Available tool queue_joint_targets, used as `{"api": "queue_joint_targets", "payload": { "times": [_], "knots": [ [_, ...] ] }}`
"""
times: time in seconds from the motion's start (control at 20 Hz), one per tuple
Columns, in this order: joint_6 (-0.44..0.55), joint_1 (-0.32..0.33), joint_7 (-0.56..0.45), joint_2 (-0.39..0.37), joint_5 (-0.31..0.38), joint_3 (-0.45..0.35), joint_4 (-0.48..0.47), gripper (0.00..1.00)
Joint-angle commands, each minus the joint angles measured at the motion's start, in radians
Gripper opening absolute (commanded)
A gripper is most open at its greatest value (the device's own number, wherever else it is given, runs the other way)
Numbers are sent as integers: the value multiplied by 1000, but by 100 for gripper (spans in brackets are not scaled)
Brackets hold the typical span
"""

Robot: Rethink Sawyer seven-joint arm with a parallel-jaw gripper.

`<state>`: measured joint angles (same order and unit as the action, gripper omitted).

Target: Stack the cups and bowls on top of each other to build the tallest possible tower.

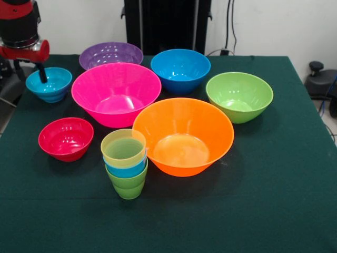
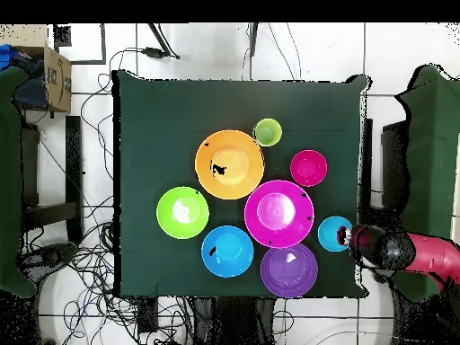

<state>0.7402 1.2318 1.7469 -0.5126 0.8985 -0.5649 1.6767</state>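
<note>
Over the teal bowl (image 1: 49, 84) at the table's edge, our gripper (image 1: 40, 74), open, could tip or shove it off if we misjudge the rim.

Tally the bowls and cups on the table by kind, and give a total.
Bowls: 7 – orange, pink, purple, blue, green, red, teal.
Cups: 3 – yellow, sky-blue, green, nested in one stack.
Total: 10
</note>
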Motion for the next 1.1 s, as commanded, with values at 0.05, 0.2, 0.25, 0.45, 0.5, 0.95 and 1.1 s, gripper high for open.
{"api": "queue_joint_targets", "payload": {
  "times": [0.05,0.2,0.25,0.45,0.5,0.95,1.1],
  "knots": [
    [61,-22,-342,51,84,4,-73,100],
    [68,-23,-343,31,76,1,-58,100],
    [69,-24,-342,25,74,1,-53,100],
    [78,-17,-357,24,58,-11,-55,100],
    [75,-14,-359,29,57,-13,-57,100],
    [24,17,-353,81,60,-29,-58,100],
    [31,21,-365,87,59,-34,-68,100]
  ]
}}
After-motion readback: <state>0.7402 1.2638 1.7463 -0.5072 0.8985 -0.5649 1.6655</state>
